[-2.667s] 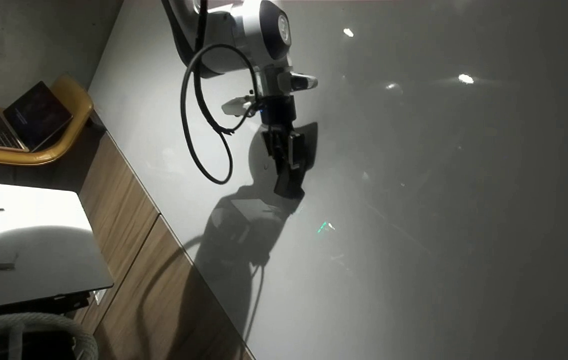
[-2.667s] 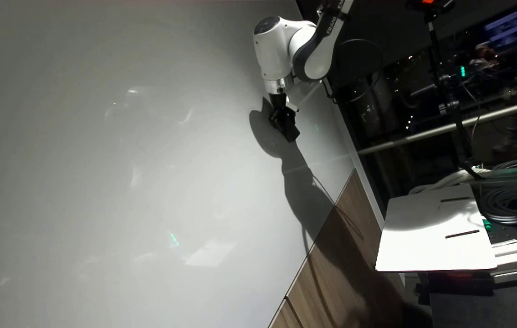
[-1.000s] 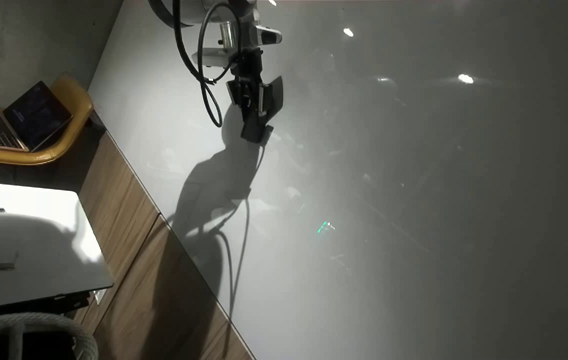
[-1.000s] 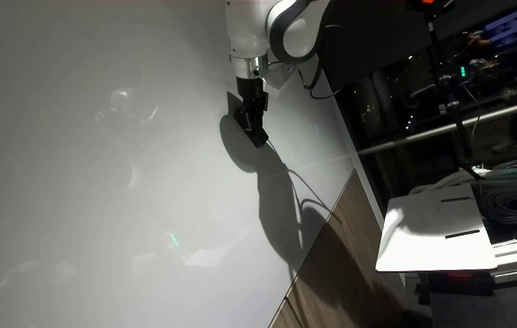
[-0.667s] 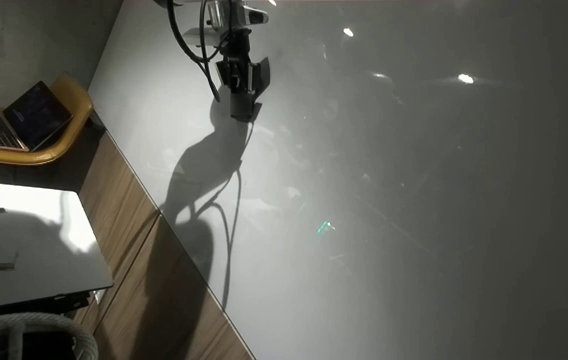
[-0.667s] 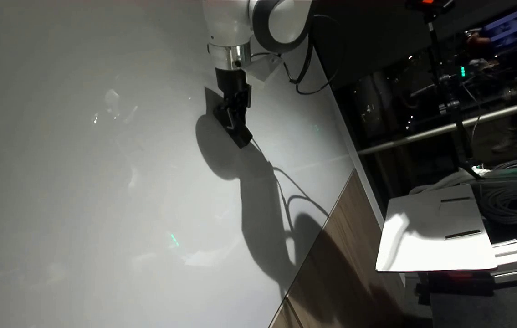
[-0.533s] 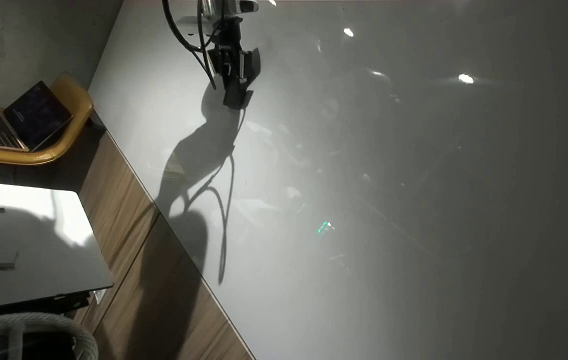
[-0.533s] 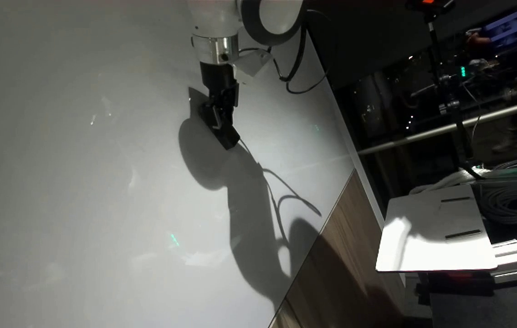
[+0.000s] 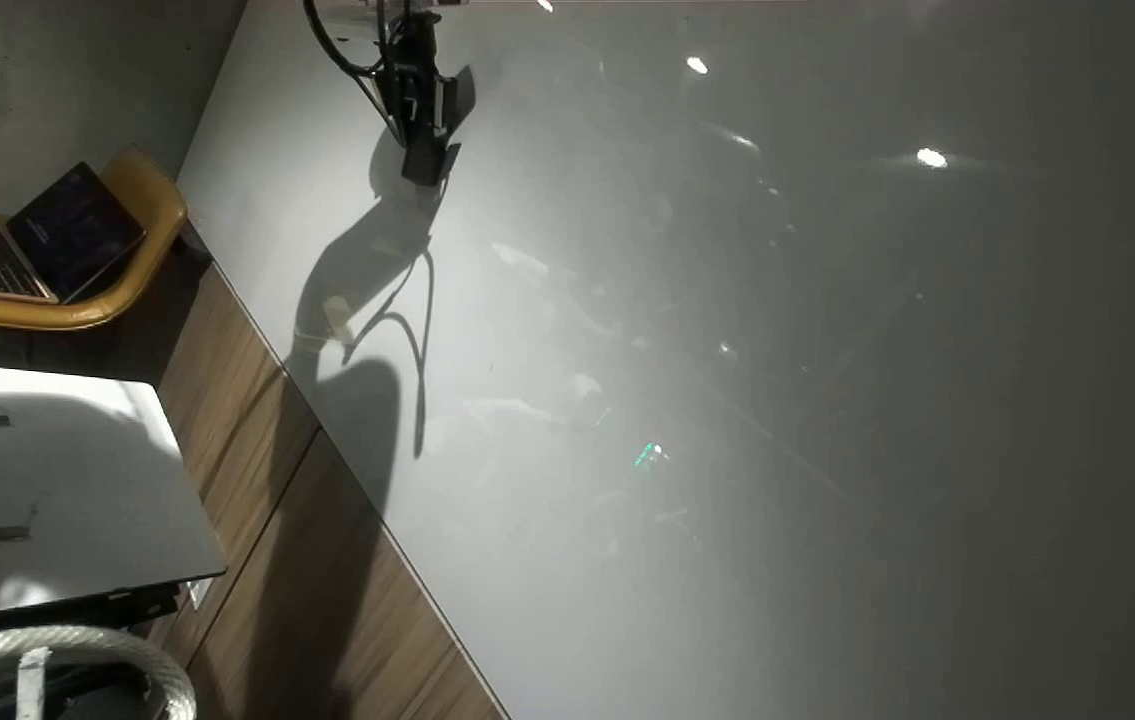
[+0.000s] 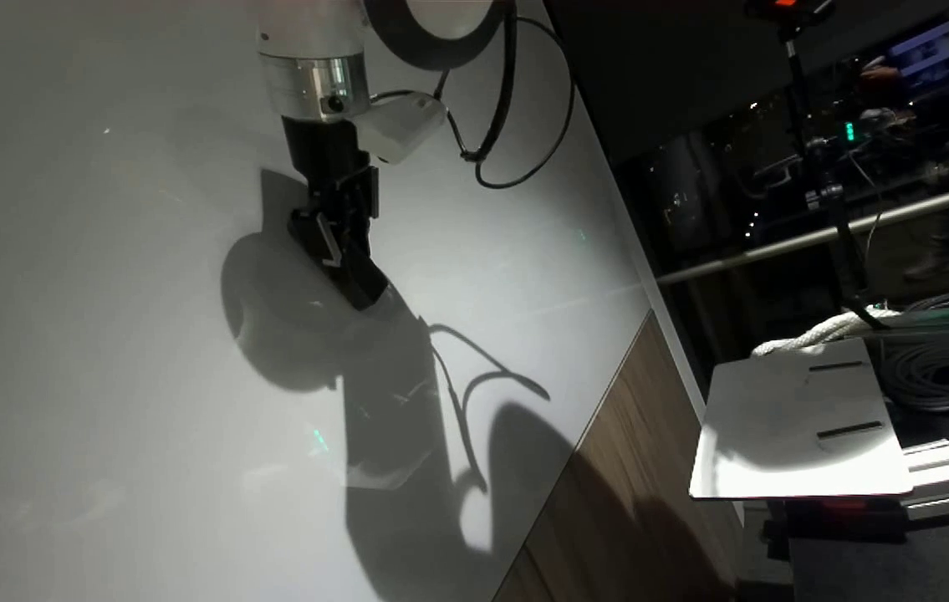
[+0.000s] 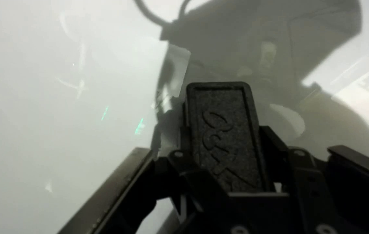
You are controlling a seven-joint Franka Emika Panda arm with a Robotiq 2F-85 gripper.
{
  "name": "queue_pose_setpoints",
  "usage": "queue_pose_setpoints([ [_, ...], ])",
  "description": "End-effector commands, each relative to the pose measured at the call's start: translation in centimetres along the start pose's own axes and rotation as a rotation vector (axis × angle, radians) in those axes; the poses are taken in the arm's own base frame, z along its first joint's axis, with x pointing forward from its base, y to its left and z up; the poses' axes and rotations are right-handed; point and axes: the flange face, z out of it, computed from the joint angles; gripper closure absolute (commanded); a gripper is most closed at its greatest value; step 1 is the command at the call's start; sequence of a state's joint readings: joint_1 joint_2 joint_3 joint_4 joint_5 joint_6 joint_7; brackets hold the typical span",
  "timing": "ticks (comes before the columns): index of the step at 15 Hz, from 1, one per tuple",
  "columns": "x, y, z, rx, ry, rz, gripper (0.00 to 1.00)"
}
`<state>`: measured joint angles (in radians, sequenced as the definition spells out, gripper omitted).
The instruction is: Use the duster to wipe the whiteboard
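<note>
In the wrist view the duster (image 11: 225, 130), a dark grey oblong block with engraved lettering, sits lengthwise between the fingers of my gripper (image 11: 226, 139), which press on both its long sides. The same gripper (image 10: 330, 238) shows in both exterior views, with the duster (image 10: 363, 283) jutting from its tip, tilted against the board's plane. Behind everything spreads the glossy whiteboard (image 9: 827, 400), with faint smears and light spots. The gripper and duster are near its surface, their shadow falling close by; whether the duster touches the board I cannot tell.
A wooden panel (image 9: 247, 400) runs along the board's edge. Beyond it are a white tabletop (image 9: 77, 490), a thick rope (image 9: 57, 640) and an open laptop (image 9: 77, 235) on a yellow chair (image 9: 155, 205). A black cable (image 10: 570, 92) loops from the arm.
My gripper has travelled across the board with the duster still held: up and left in one exterior image, left and slightly down in its counterpart, where it now looks larger.
</note>
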<state>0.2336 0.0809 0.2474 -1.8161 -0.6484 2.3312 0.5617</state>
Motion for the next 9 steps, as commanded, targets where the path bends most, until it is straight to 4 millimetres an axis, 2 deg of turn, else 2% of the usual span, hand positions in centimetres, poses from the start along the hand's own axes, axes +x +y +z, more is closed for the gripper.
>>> queue_pose_setpoints([
  [1,-1.4,0.6,3.3,-0.016,-0.164,0.012,0.71],
  [5,-7.3,2.8,6.6,-0.052,-0.421,0.005,0.71],
  [9,-15.2,5.9,11.1,-0.014,-0.677,0.037,0.71],
])
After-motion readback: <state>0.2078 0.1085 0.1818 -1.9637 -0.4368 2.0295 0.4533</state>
